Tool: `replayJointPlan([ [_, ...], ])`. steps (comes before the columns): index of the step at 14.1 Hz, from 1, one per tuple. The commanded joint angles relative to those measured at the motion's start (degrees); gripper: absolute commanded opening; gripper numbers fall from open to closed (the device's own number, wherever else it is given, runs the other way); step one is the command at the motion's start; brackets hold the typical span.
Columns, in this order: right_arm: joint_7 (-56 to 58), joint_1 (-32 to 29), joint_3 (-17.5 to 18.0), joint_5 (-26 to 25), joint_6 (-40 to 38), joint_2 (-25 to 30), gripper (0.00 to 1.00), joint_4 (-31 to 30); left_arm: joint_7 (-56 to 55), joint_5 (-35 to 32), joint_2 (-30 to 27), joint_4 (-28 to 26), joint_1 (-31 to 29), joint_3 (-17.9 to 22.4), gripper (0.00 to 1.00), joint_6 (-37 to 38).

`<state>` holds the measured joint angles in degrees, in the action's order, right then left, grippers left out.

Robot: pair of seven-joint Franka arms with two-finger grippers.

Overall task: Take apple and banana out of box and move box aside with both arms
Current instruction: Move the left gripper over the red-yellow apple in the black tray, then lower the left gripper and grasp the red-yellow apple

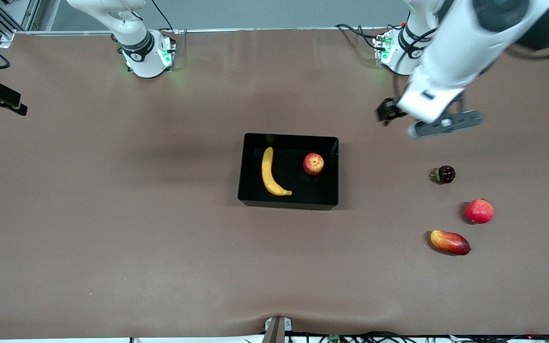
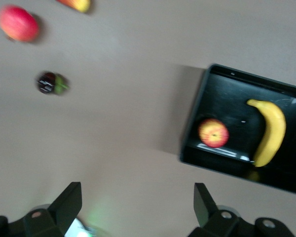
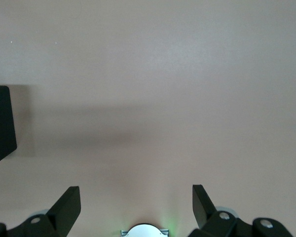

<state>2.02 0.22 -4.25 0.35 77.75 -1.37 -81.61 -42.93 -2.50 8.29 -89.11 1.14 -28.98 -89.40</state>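
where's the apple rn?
Front view: the apple sits in the black box at mid-table, beside the banana, on the side toward the left arm's end.

Box (image 1: 288,202): glossy black, rectangular, open-top, low walls; mid-table. Banana (image 1: 270,173): long, curved, yellow; lying flat inside, toward the right arm's end. Apple (image 1: 313,163): small, red-yellow streaked; inside, apart from banana.
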Motion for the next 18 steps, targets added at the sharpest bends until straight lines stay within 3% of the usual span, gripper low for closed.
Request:
replayJointPlan([
  [1,1.06,-1.1,0.47,0.36,0.03,0.14,1.0,-0.13,-11.34,-0.83,5.84,0.61,4.91,-0.55,1.0,-3.83],
  [4,1.06,-1.8,0.47,0.62,0.03,0.14,1.0,-0.13,-24.36,-1.36,10.33,-2.28,8.6,-0.55,1.0,-12.17],
  [9,1.06,-1.8,0.47,0.62,0.03,0.14,1.0,-0.13,-39.22,-9.79,18.5,-2.64,14.31,-0.55,1.0,-18.69],
  [13,1.06,-1.8,0.47,0.62,0.12,0.06,1.0,-0.13,-46.26,-16.2,24.3,-2.38,17.05,-0.55,1.0,-21.08],
  [18,1.06,-1.8,0.47,0.62,0.12,0.06,1.0,-0.13,-47.24,-20.69,29.14,-2.91,16.96,-0.37,1.0,-22.04],
])
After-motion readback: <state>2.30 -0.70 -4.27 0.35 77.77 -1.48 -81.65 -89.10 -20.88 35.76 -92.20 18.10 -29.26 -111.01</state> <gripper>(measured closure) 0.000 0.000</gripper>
